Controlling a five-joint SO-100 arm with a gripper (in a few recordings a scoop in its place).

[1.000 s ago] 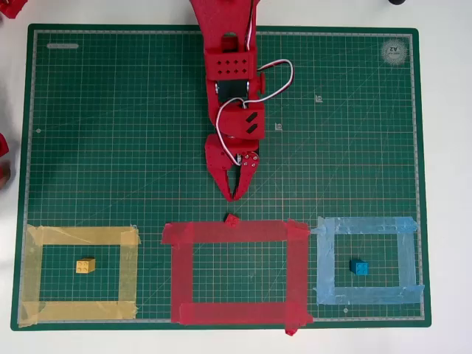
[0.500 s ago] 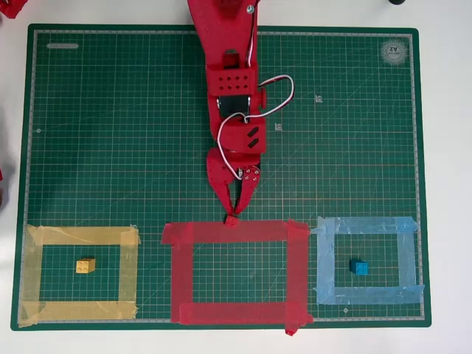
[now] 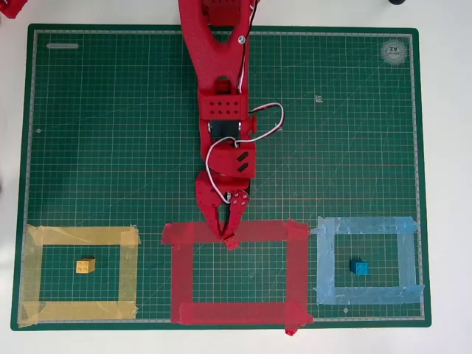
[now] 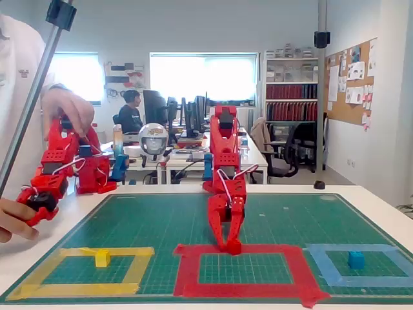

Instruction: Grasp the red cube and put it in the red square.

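Pushed forward, hand (image 3: 228, 237) is shut beside red cube (image 3: 231, 242) on red square (image 3: 298, 273).

The cutting mat (image 3: 110, 133) looks like matt green rubbery sheet printed with a fine pale grid. The red square (image 3: 184, 234) is wide tape, slightly wrinkled at its corners. The arm (image 3: 221, 81) appears to be moulded red plastic, faintly glossy.
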